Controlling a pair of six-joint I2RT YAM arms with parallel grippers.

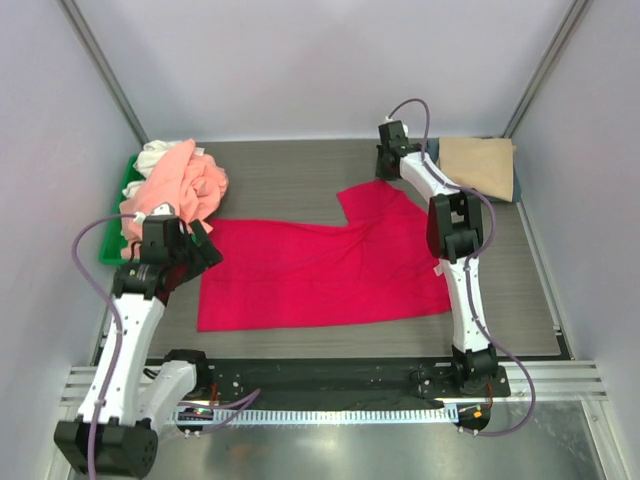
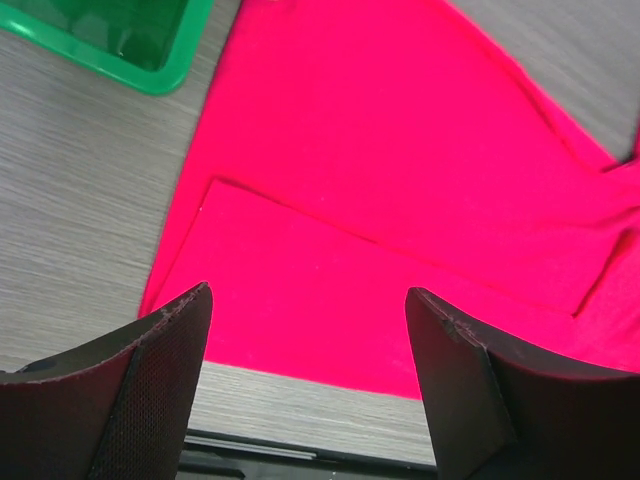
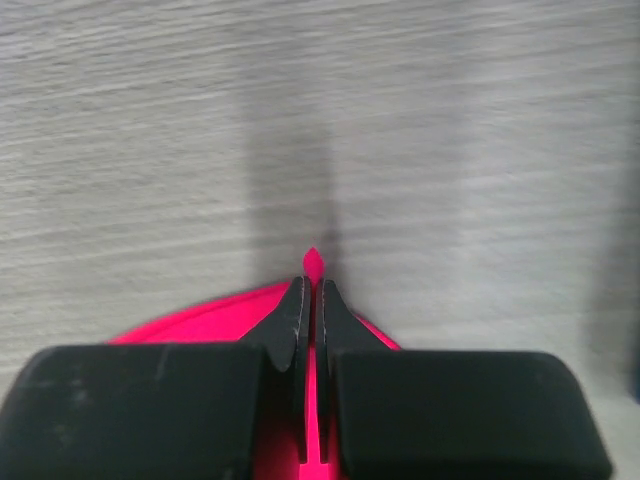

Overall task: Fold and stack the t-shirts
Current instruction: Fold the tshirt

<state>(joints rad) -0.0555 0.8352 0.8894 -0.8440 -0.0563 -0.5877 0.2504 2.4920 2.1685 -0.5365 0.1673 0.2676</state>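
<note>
A crimson-red t-shirt [image 1: 320, 270] lies spread on the grey table, one part reaching toward the back. My right gripper [image 1: 385, 172] is shut on the far tip of that part; the wrist view shows a thin fold of red cloth [image 3: 313, 265] pinched between the jaws. My left gripper [image 1: 205, 245] is open and empty above the shirt's left edge [image 2: 330, 250]. A salmon-pink t-shirt [image 1: 185, 180] and a white one [image 1: 152, 155] are bunched at the back left. A folded tan t-shirt [image 1: 478, 165] lies at the back right on something dark blue.
A green plastic tray [image 1: 122, 205] holds the bunched shirts at the back left; its corner shows in the left wrist view [image 2: 130, 45]. White walls and metal posts enclose the table. A black rail [image 1: 330, 375] runs along the near edge.
</note>
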